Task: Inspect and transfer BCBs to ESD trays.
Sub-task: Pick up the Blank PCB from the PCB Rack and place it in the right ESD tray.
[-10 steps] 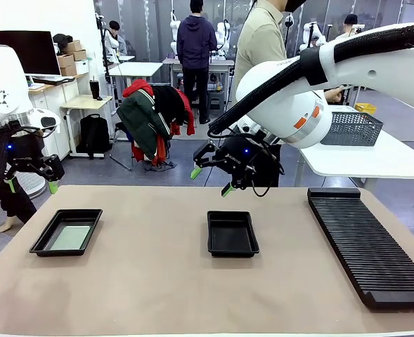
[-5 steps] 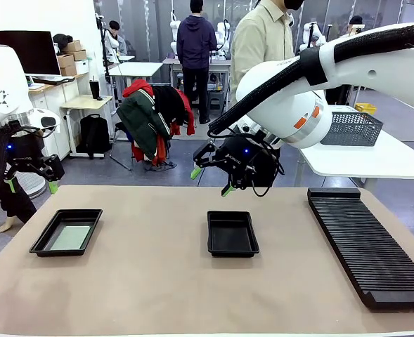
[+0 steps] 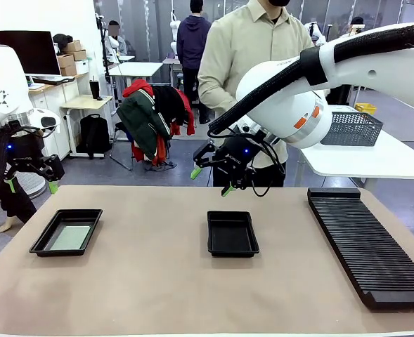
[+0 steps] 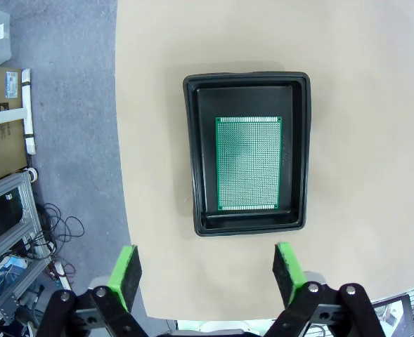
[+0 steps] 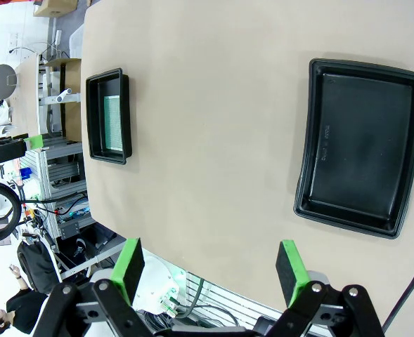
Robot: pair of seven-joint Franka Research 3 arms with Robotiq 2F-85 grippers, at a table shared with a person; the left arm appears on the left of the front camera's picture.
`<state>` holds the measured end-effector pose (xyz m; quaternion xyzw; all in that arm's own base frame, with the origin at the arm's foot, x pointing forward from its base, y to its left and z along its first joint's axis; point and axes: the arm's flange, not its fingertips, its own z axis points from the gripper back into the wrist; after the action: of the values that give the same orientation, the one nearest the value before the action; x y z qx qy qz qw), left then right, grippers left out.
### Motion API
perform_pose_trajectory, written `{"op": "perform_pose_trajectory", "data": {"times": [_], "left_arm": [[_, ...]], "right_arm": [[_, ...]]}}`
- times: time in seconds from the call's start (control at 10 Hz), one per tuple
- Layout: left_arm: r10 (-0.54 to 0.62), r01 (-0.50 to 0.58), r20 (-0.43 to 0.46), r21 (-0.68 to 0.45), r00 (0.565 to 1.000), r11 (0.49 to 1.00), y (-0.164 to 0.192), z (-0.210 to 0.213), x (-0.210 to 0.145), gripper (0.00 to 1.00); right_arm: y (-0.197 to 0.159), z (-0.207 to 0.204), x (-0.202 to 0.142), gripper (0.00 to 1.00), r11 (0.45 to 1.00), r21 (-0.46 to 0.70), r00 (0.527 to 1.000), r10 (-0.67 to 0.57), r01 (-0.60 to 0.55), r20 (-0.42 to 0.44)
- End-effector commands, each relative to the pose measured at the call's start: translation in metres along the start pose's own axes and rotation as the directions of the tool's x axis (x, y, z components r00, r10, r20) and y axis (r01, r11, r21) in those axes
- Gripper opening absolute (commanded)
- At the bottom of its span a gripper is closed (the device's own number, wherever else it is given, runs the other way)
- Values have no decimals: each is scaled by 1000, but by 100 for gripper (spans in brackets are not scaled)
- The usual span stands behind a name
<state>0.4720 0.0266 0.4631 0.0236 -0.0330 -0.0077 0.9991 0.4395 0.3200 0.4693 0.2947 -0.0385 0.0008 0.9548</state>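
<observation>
1. You had one BCB (image 4: pixel 249 163) lying flat on the floor of the left tray (image 4: pixel 245 78), green gridded face up. Its long axis ran along the tray's long axis, and it sat nearer one short wall than the other.
2. In the front view that tray stood near the left edge of the table (image 3: pixel 157 281). Its long axis ran from the robot's side toward the far side.
3. The middle tray (image 3: pixel 233 233) lay at the table's centre with its long axis the same way and its floor bare.
4. Your left gripper (image 4: pixel 210 270) hung above the left tray with its jaws spread wide, gripping and touching nothing.
5. Your right gripper (image 3: pixel 211 181) hovered on the robot's side of the middle tray, tilted, equally wide open and empty.
6. The rack (image 3: pixel 368 246) on the right was cut off by the picture's edge.
7. The person (image 3: pixel 252 49) at the far side stood partly hidden behind the right arm.
8. The moulded marks on the middle tray's floor were too small to read in the right wrist view.
</observation>
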Motion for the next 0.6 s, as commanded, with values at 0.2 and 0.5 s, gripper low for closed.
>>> {"op": "perform_pose_trajectory", "data": {"times": [0.2, 0.5], "left_arm": [[1, -1, 5, 0, 1000, 1000, 0, -1, 0, 100], [1, -1, 5, 0, 1000, 1000, 0, -1, 0, 100]], "right_arm": [[2, -2, 2, 100, 1000, -18, 1000, -13, 13, 8], [2, -2, 2, 100, 1000, -18, 1000, -13, 13, 8]]}}
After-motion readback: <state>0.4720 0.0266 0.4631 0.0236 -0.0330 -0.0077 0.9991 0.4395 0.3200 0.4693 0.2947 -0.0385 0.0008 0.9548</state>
